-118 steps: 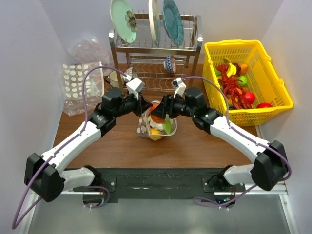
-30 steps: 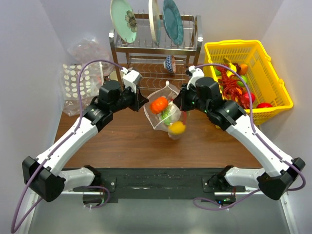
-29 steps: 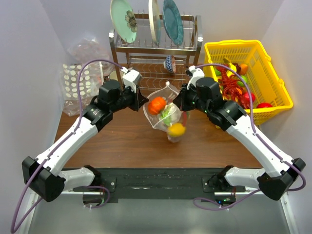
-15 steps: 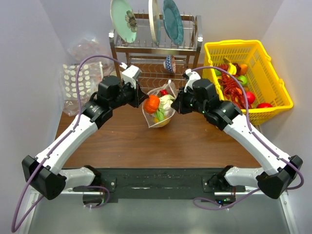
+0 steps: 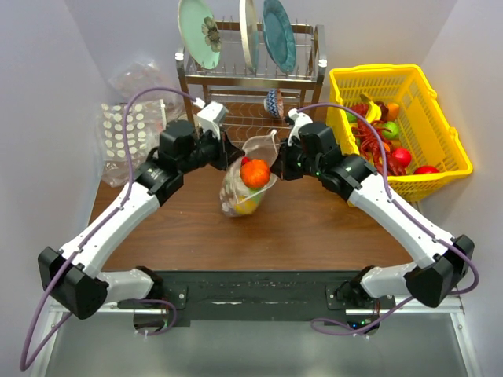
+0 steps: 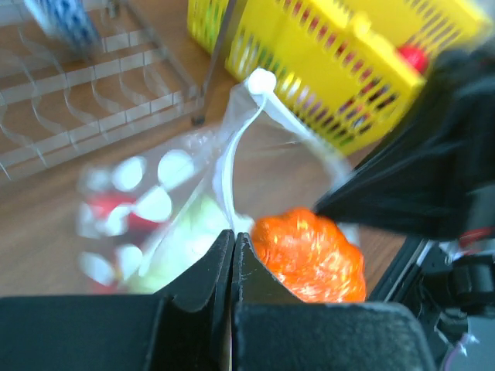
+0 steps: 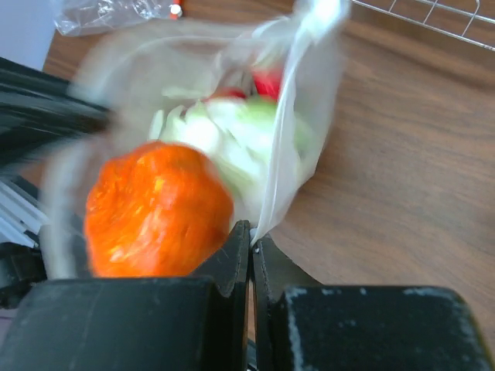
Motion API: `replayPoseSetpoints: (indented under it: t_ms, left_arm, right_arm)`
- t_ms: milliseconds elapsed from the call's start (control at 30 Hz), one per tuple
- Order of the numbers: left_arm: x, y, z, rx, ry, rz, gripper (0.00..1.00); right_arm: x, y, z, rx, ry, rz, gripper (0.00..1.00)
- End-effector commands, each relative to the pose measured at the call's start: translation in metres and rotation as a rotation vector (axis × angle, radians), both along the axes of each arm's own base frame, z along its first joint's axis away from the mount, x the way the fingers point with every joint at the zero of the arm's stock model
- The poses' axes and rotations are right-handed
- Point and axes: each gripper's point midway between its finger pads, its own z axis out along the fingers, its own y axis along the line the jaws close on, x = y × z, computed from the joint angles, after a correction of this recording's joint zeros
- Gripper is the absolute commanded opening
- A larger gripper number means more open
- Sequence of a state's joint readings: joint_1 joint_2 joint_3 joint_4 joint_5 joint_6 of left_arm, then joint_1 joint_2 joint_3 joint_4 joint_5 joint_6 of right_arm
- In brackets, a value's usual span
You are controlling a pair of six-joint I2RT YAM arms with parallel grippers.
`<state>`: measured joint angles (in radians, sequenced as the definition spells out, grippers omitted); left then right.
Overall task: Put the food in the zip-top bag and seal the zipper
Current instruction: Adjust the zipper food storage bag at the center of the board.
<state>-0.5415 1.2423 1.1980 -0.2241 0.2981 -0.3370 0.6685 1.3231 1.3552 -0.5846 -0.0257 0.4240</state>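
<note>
- The zip-top bag (image 5: 247, 181) is found over the counter (image 5: 330, 228), midway between the two arms.
- The left jaws are shut on its left edge and the right jaws on its right edge, so neither arm is nearer.
- The food (image 5: 255, 173) is seen inside, with an orange piece uppermost.
- The zipper (image 7: 286, 139) is judged to span left to right between the jaws and to be unsealed.

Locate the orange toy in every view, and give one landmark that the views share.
Top external: orange toy at the picture's centre.
Left wrist: orange toy lower right of centre.
Right wrist: orange toy at lower left.
Shared landmark: the clear zip-top bag around it, with pale green food beside the toy.
</note>
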Motion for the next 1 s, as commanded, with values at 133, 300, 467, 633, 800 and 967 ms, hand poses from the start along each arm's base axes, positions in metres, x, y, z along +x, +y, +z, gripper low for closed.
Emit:
replayPoseSetpoints:
  t_ms: [133, 300, 467, 633, 800, 967]
  left_arm:
    - [0.013, 0.008, 0.030, 0.016, -0.055, 0.065, 0.00]
    - [0.016, 0.009, -0.005, 0.109, 0.027, 0.060, 0.00]
    - [0.015, 0.015, 0.007, 0.103, 0.005, 0.081, 0.00]
    - [0.017, 0.014, 0.005, 0.117, -0.021, 0.069, 0.00]
    - [0.008, -0.002, -0.006, 0.076, 0.041, -0.014, 0.00]
    - [0.015, 0.005, -0.008, 0.102, 0.025, 0.029, 0.00]
  right_arm:
    - [0.003, 0.002, 0.062, 0.083, -0.134, 0.013, 0.00]
    - [-0.004, 0.001, 0.069, 0.112, -0.131, 0.016, 0.00]
    - [-0.010, -0.006, 0.049, 0.062, -0.079, 0.008, 0.00]
    - [-0.018, -0.002, 0.032, 0.086, -0.051, 0.032, 0.00]
    - [-0.023, 0.013, 0.001, 0.105, 0.036, 0.085, 0.00]
    - [-0.025, 0.015, -0.015, 0.083, 0.072, 0.102, 0.12]
